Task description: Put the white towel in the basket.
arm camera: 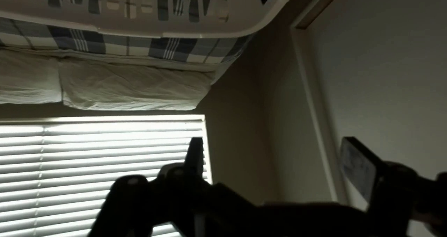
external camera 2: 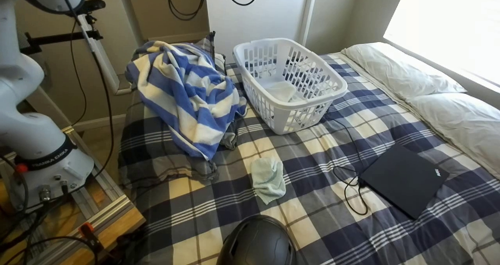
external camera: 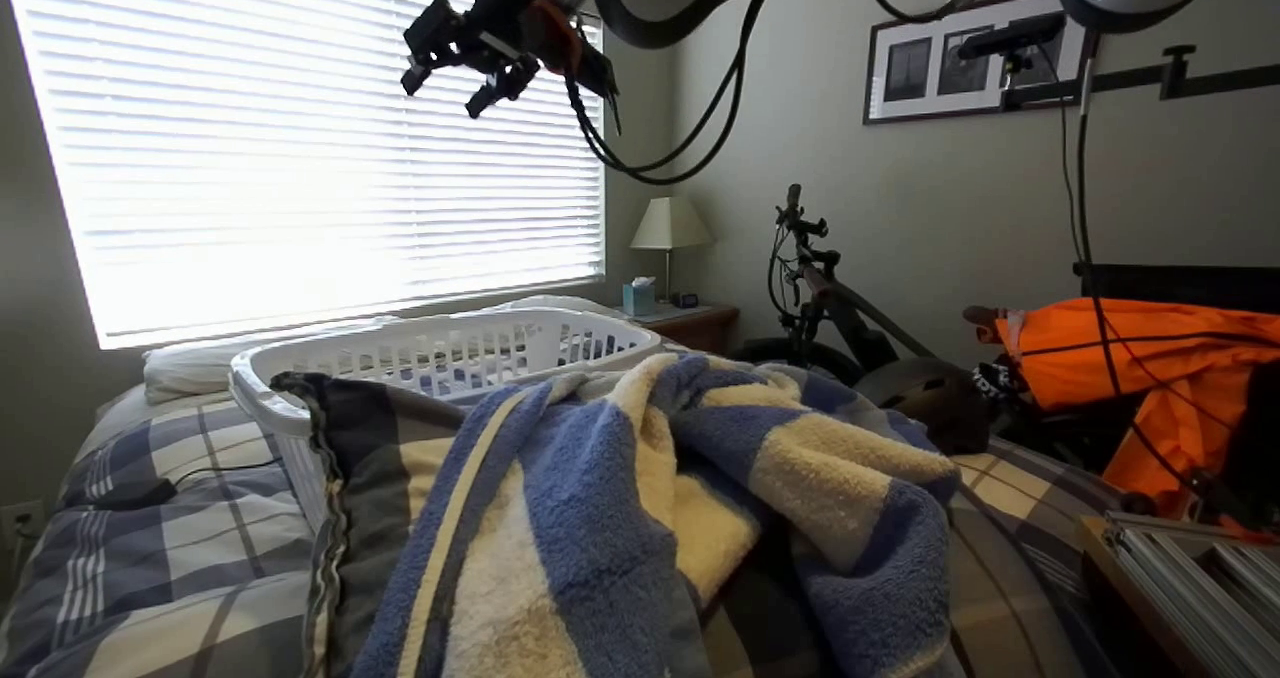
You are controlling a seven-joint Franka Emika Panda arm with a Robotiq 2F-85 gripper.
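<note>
Much higher than the basket (external camera 2: 312,102), set lengthwise along the window (external camera: 300,168), held the hand (external camera: 446,92) empty, spread wide; showed, below, probably the white towel (external camera 2: 282,91) already inside.

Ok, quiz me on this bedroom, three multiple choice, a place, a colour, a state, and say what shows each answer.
1. Where is the white towel?
A. On the laptop
B. Inside the basket
C. On the helmet

2. Which colours are on the striped blanket?
A. Blue and cream
B. Red and green
C. Black and orange

3. What state is the claw in?
A. Shut on the striped blanket
B. Shut on the basket
C. Open and empty

1B: in an exterior view it lies within the slotted walls.
2A: both exterior views show these bands.
3C: in the wrist view its fingers stand apart, nothing between them.
</note>
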